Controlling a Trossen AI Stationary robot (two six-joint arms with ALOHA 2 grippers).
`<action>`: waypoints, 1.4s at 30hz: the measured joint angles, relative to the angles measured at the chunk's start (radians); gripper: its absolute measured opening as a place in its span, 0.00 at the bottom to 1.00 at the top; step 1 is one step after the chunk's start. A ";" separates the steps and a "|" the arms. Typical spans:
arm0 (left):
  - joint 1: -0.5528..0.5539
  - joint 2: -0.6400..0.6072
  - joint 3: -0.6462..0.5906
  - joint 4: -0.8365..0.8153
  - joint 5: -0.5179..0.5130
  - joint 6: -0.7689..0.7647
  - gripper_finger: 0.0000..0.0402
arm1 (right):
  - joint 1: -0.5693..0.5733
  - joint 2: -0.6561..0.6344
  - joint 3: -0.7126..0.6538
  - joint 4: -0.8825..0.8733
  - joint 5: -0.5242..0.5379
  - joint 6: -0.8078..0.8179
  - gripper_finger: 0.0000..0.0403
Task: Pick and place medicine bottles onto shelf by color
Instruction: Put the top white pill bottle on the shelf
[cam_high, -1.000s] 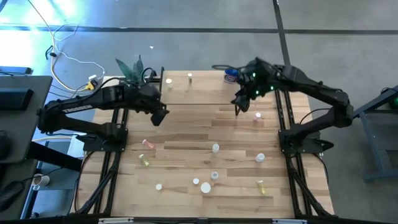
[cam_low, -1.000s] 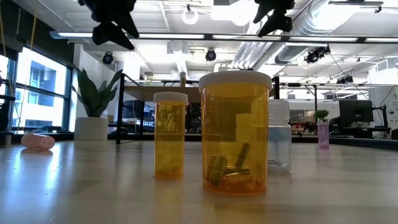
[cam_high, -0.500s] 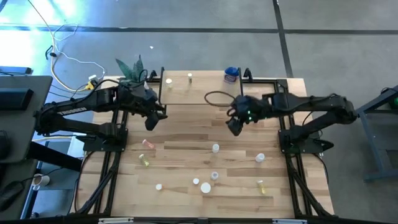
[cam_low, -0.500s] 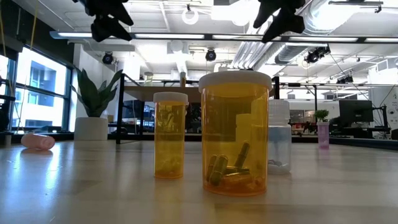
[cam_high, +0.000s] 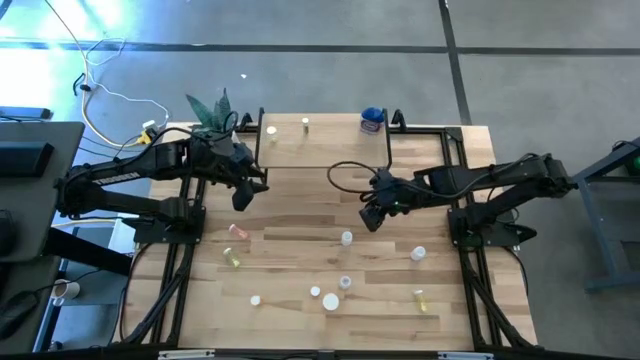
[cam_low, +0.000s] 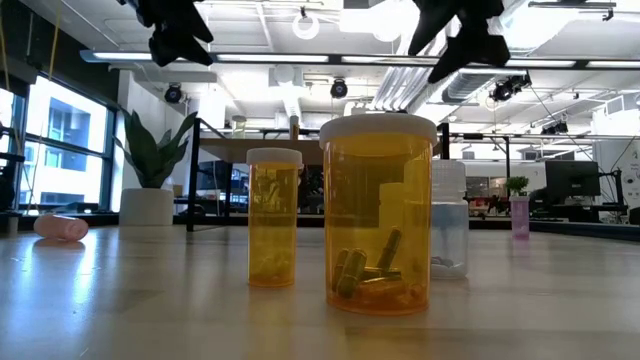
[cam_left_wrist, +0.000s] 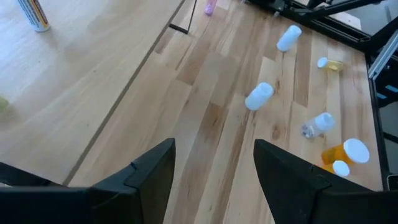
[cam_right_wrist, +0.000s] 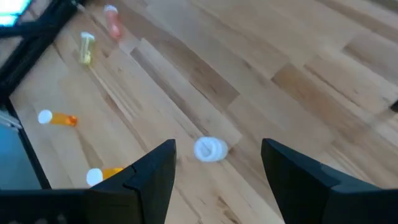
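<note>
My right gripper is open and empty above the middle of the table. A white bottle stands on the wood ahead of its fingers; it also shows in the high view. My left gripper is open and empty, raised beside the shelf's left end. The shelf stands at the far edge and carries a white bottle, a yellow one and a blue one. A pink bottle, a yellow one and several white and orange ones lie or stand on the near half of the table.
A potted green plant stands at the far left corner by the shelf. The arms' dark frames run along the left and right table edges. A large orange bottle and a smaller one stand close to the low camera.
My right gripper has swung from the shelf's right end toward the table's near and left side and come down over the middle, by the white bottle. My left gripper has shifted a little. No bottle has moved.
</note>
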 joint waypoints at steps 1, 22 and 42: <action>0.000 0.000 0.000 0.000 0.000 0.003 0.52 | 0.003 0.006 -0.001 -0.003 -0.007 -0.006 0.56; -0.002 0.001 0.000 -0.008 -0.004 0.019 0.52 | 0.097 0.237 0.000 0.108 -0.005 -0.466 0.56; -0.003 0.001 0.000 -0.008 -0.009 0.019 0.52 | 0.094 0.427 0.000 0.218 -0.006 -0.464 0.56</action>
